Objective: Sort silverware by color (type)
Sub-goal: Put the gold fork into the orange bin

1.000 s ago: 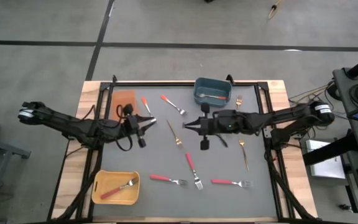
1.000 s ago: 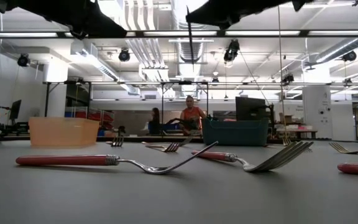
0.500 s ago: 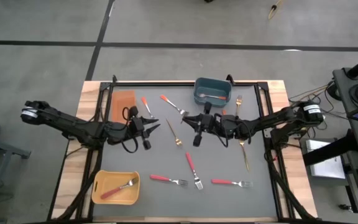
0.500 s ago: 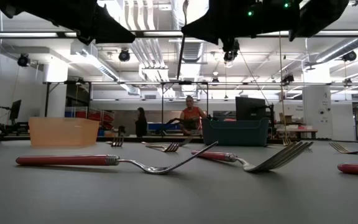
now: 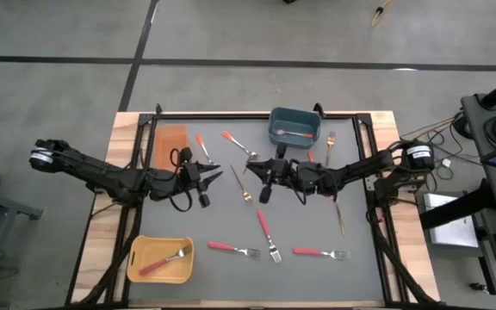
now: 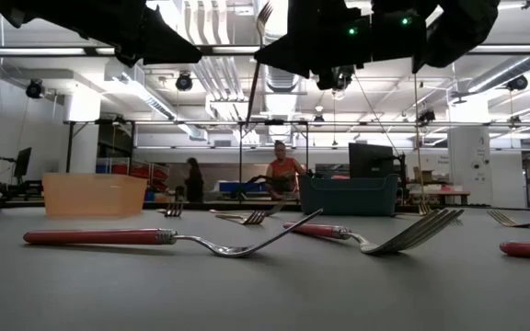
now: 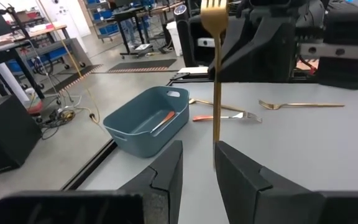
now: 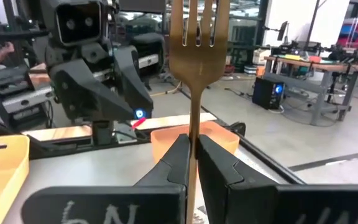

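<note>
The right gripper (image 5: 252,169) clenches a thin gold fork (image 8: 193,74) upright above bench (image 5: 360,275) centre. At nine o'clock of it, the left gripper (image 5: 217,175) hangs with fingers parted. The narrow shaft could pivot or slip, and the grippers could collide.

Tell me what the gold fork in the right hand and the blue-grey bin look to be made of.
Gold fork, shut in the right hand: probably metal with a brushed gold finish, judging by its thin flat stem, crisp tines and soft sheen. Blue-grey bin: likely moulded plastic, matte, with rounded corners, a rolled rim and a cut-out handle; the look leaves it open.
</note>
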Tool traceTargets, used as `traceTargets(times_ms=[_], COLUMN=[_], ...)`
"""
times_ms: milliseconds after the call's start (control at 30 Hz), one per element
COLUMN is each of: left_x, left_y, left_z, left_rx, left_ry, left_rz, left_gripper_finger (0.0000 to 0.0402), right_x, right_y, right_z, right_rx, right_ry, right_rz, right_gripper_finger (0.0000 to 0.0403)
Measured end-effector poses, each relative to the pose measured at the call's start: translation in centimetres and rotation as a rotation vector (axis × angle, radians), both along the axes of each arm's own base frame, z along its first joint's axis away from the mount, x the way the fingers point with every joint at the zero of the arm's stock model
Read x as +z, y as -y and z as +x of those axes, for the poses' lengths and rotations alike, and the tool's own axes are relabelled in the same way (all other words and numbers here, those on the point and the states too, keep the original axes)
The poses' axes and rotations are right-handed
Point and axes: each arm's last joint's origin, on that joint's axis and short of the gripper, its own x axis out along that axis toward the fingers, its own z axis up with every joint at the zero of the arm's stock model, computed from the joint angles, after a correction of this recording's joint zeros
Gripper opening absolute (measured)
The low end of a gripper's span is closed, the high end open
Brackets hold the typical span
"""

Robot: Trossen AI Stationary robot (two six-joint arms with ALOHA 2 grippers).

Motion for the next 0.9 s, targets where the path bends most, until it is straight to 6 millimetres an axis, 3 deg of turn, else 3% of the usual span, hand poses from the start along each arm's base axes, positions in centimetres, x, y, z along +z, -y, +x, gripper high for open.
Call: traceTargets(times_ms=[700,900], left_x=[-0.02,-0.04], left_y=[0.00,0.01], left_z=[0.02,0.03], left_rx=[0.005,0.005], left_ry=[0.012,0.012], left_rz=[-0.026,-0.025], left_gripper_finger=[0.0075,0.0101], right_x=[0.37,0.28], right_y=[0.20,0.20], right_z=[0.85,0.89], right_rx=[-0.027,-0.028], right_ry=[0.057,0.062], right_rz=[0.052,0.067], right_gripper_finger=[0.0011,0.0011])
